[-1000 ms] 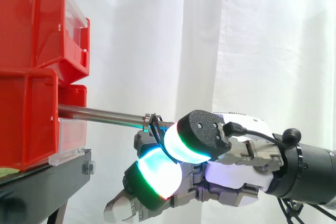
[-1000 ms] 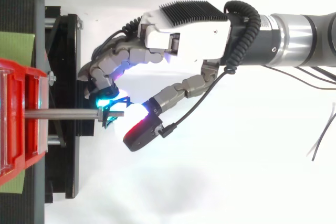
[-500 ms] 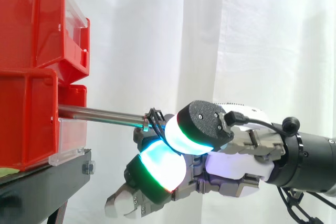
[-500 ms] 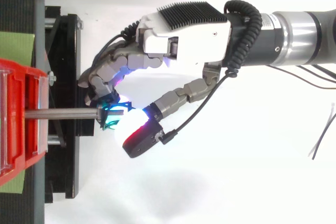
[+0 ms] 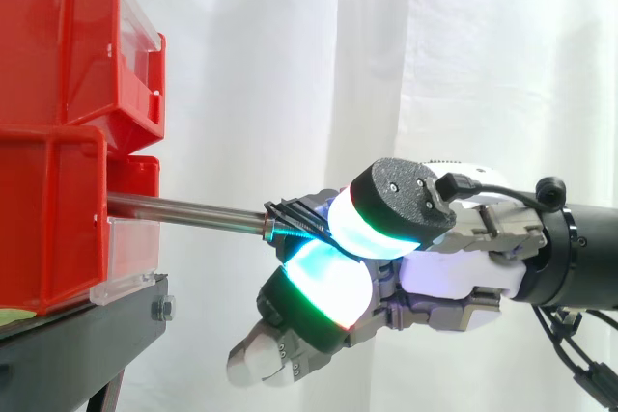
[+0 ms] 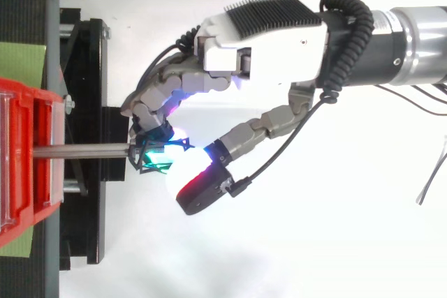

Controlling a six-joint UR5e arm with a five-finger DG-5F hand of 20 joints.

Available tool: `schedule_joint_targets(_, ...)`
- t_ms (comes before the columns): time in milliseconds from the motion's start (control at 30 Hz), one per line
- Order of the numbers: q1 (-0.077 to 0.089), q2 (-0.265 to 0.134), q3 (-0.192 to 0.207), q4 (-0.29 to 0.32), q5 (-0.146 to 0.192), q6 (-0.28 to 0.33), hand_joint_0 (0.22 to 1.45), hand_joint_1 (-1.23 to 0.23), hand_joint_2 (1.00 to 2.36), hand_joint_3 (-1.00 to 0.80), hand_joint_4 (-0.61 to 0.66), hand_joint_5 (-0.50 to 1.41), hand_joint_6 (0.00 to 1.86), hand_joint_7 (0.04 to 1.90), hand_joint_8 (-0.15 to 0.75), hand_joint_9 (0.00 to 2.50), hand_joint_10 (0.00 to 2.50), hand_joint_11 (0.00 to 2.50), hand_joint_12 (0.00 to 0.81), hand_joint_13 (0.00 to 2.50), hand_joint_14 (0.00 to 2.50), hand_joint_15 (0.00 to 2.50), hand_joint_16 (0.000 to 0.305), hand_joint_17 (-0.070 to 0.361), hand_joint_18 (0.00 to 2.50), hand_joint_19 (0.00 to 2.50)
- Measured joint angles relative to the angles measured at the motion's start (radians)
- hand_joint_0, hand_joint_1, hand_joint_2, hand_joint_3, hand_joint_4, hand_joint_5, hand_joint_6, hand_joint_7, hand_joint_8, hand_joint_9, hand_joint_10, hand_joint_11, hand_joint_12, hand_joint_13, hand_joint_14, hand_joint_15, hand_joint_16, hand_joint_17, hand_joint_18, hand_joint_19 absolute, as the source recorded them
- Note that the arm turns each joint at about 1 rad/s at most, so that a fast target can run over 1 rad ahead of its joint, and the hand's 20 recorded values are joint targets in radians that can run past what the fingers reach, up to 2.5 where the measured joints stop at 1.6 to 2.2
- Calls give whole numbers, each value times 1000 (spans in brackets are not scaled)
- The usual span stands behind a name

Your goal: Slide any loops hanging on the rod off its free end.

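Hand (image 5: 446,273) curled, pads (image 5: 372,234) pinching the black loops (image 5: 290,220) at the free end of the rod (image 5: 183,208). Loops judged nearly off; rod tip hidden, clearance unconfirmed. Remaining: draw outward, away from bins (image 5: 53,224).

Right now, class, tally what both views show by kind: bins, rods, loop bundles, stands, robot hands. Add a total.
Bins: 2, upper bin and lower bin
Rod: 1
Loop bundle: 1
Black stand: 1
Hand: 1
Total: 6
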State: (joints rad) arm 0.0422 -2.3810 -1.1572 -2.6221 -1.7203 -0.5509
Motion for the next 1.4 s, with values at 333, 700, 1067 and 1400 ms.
schedule_joint_targets(333, 0, 78, -70, -55, 26, -18, 569, -635, 1028, -73, 12, -196, 874, 1345, 265, 749, 6, 174, 227, 650, 0, 0, 38, 85, 582, 146)
schedule_joint_targets(700, -2, 119, -80, -150, 44, -2, 585, -749, 1020, -231, 27, -207, 869, 1308, 250, 723, 5, 156, 223, 640, 0, 0, 37, 84, 576, 141)
schedule_joint_targets(1067, -1, 133, -80, -211, 110, 58, 677, -767, 1000, -500, -14, -218, 866, 1271, 231, 699, 4, 149, 220, 632, 0, 0, 36, 82, 580, 112)
schedule_joint_targets(1400, 1, 134, -79, -215, 133, 97, 706, -808, 1000, -500, 7, -222, 871, 1284, 221, 687, 5, 148, 216, 628, 0, 0, 35, 80, 589, 105)
